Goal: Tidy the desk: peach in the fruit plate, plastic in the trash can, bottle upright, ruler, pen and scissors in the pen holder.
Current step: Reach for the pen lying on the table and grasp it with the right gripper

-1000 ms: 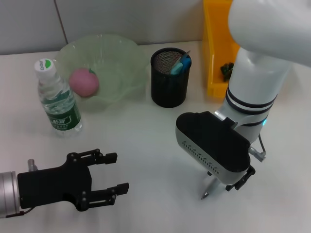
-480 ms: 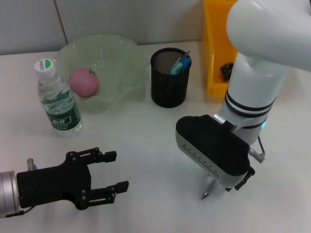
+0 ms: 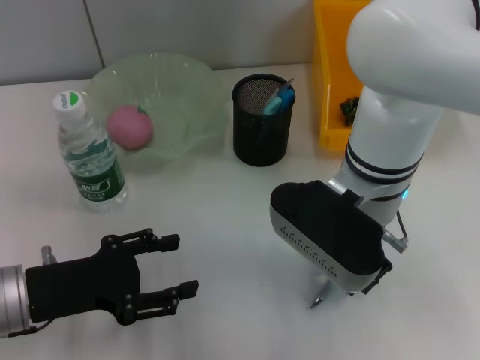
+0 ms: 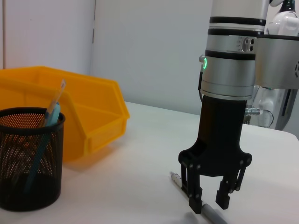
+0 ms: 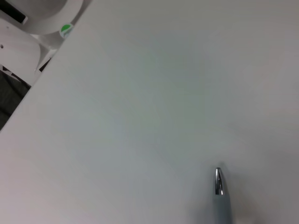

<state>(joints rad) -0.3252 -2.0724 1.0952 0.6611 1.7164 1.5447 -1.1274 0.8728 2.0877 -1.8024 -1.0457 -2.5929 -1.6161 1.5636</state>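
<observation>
White desk (image 3: 210, 217), pale wall (image 3: 225, 30) behind. Right gripper (image 4: 210, 201) spread astride pen (image 4: 212, 213) near front edge. Left gripper (image 3: 174, 270) open, front-left corner.

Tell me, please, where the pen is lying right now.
In the head view the pen lies flat on the desk's near right side, directly under the right gripper, whose open fingers straddle it.

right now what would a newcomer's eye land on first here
The right gripper pointing straight down over a silver pen lying on the white desk, fingers open either side of it. Behind stand a black pen holder and an upright bottle beside a green plate holding a peach. The left gripper hangs open, near left.
</observation>
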